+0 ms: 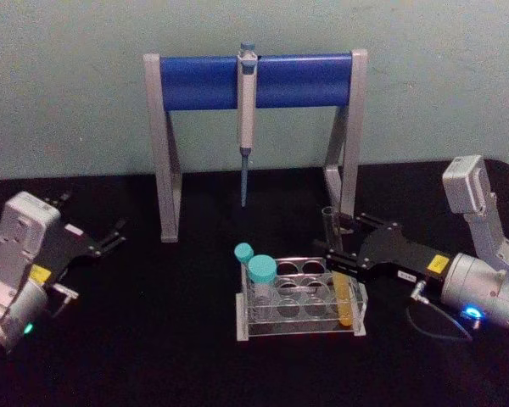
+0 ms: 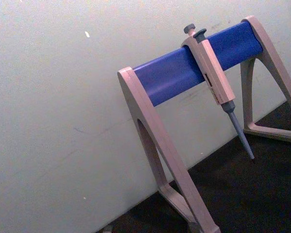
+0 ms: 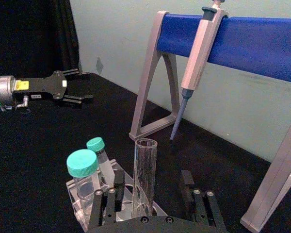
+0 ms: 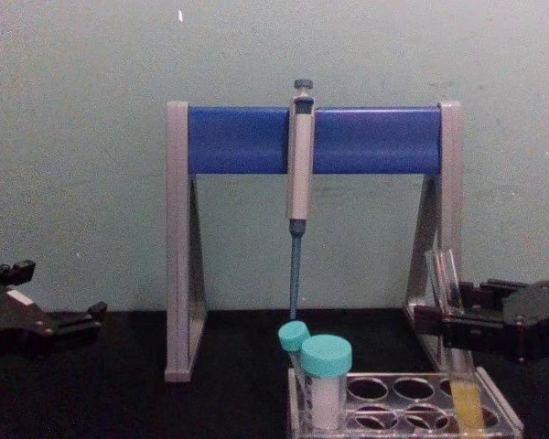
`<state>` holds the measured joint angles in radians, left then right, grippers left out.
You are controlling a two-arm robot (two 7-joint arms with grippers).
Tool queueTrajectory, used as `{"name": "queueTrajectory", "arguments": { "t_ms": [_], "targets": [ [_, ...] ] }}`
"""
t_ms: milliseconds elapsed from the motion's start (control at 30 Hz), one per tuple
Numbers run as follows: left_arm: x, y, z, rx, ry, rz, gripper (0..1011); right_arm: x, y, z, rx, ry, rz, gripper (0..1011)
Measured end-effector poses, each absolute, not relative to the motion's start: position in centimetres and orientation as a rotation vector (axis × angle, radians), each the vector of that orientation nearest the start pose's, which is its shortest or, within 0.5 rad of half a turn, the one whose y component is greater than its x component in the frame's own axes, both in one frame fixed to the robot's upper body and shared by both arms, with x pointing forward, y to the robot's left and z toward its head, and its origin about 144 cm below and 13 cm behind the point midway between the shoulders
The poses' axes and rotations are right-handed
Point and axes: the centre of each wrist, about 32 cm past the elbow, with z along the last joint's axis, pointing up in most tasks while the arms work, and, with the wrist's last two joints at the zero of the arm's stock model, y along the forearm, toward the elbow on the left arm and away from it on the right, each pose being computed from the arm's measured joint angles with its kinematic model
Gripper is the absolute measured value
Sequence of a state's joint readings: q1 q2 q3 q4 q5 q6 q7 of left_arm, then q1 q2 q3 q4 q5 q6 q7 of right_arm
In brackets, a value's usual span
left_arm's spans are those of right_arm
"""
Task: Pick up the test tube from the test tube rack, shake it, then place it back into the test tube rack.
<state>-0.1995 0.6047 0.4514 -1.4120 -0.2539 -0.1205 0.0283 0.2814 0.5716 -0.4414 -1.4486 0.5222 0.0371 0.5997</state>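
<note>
The test tube (image 1: 338,254) stands slightly tilted in the right end of the test tube rack (image 1: 297,332), with yellow-orange liquid at its bottom. My right gripper (image 1: 335,242) is open, with one black finger on each side of the tube's upper part. In the right wrist view the clear test tube (image 3: 144,174) rises between the fingers (image 3: 109,204) with a gap on both sides. The chest view shows the test tube (image 4: 446,283) between the fingers of the right gripper (image 4: 448,315), standing in the rack (image 4: 412,412). My left gripper (image 1: 102,242) rests open at the far left, well away from the rack.
Two teal-capped tubes (image 1: 261,270) stand in the rack's left holes. Behind the rack is a grey-and-blue pipette stand (image 1: 212,80) with a pipette (image 1: 247,110) hanging from its bar. The black table has free room in front and on the left.
</note>
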Motion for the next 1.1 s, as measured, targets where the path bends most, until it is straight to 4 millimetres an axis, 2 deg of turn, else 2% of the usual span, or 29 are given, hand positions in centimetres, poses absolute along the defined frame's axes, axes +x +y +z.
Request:
{"name": "queueTrajectory", "arguments": {
  "t_ms": [300, 333, 400, 433, 500, 567, 1100],
  "targets": [
    [48.86, 30.97, 113.98, 0.304, -0.285, 1.248, 1002, 51.30, -29.35, 117.75, -0.154, 0.022, -0.672, 475],
    [48.86, 30.97, 113.98, 0.304, -0.285, 1.248, 1001, 51.30, -29.35, 117.74, -0.154, 0.022, -0.672, 416],
    [48.86, 30.97, 113.98, 0.304, -0.285, 1.248, 1001, 51.30, -29.35, 117.74, -0.154, 0.022, -0.672, 383],
    [48.86, 30.97, 113.98, 0.304, -0.285, 1.248, 1001, 51.30, -29.35, 117.74, -0.154, 0.022, -0.672, 312],
    [48.86, 30.96, 113.98, 0.304, -0.285, 1.248, 1001, 51.30, -29.34, 117.75, -0.153, 0.022, -0.672, 259],
    [48.86, 30.97, 113.98, 0.304, -0.285, 1.248, 1001, 51.30, -29.34, 117.75, -0.153, 0.022, -0.672, 235],
    [48.86, 30.96, 113.98, 0.304, -0.285, 1.248, 1001, 51.30, -29.34, 117.74, -0.153, 0.022, -0.672, 235]
  ]
}}
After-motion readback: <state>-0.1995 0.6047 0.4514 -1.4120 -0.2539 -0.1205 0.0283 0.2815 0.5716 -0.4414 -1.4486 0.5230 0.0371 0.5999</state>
